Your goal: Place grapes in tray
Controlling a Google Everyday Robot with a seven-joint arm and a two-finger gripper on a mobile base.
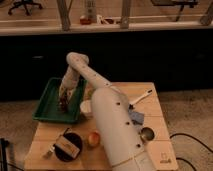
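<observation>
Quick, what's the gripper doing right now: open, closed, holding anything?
Gripper: low inside the tray, right at the grapes; whether it is open or gripping them cannot be told.

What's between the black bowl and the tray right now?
Only bare tabletop, in the camera view. The gripper is over the tray, at the grapes.

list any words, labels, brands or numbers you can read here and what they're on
No text can be read.
One dark mark on the wooden table, near right corner: too blurred to read.
The gripper, over the green tray at the grapes: no lettering visible.
</observation>
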